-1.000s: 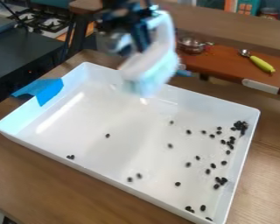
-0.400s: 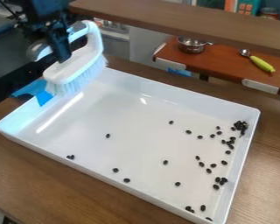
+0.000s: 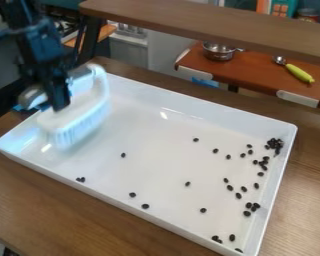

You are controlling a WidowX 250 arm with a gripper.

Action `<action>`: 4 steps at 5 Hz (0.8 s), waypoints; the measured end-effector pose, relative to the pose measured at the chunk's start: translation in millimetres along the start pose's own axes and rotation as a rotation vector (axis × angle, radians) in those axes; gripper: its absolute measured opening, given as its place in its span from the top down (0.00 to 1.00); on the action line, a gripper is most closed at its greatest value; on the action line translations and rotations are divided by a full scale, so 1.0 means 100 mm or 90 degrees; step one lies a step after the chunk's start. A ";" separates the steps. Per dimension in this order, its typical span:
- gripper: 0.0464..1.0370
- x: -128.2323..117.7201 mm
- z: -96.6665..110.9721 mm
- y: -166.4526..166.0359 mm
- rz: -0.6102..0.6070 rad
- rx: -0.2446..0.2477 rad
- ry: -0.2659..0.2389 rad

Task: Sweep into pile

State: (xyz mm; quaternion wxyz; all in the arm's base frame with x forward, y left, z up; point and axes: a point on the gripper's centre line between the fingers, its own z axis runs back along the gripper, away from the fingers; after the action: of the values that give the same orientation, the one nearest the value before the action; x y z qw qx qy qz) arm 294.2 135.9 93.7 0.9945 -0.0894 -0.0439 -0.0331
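At the upper left, my gripper (image 3: 59,102) is shut on the handle of a white brush (image 3: 79,117), which is tilted with its bristles low over the left end of the white tray (image 3: 156,155). Whether the bristles touch the tray floor I cannot tell. Black beans (image 3: 275,144) are clustered in the tray's right corner. More lie scattered along its right side, and a few are spread over the middle and near the front wall, such as one bean (image 3: 123,155) left of centre.
A brown shelf (image 3: 209,25) crosses behind the tray. Beyond it a metal pot (image 3: 219,51) and a spoon with a yellow-green handle (image 3: 299,73) rest on a red-brown board (image 3: 256,67). The tray stands on a wooden table (image 3: 49,210).
The brush, held in my gripper, has moved left from above the tray's back wall, then down to its left end. A few beans in the middle and near the front have shifted, mostly leftward.
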 end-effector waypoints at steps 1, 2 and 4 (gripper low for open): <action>0.55 -0.08 -0.09 -0.02 -0.001 0.002 0.002; 0.55 -0.16 -0.14 -0.05 -0.004 0.008 0.005; 0.55 -0.24 -0.20 -0.24 -0.032 0.013 0.008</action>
State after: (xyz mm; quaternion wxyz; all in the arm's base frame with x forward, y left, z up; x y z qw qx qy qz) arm 269.9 109.9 75.9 0.9944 -0.0781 -0.0402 -0.0582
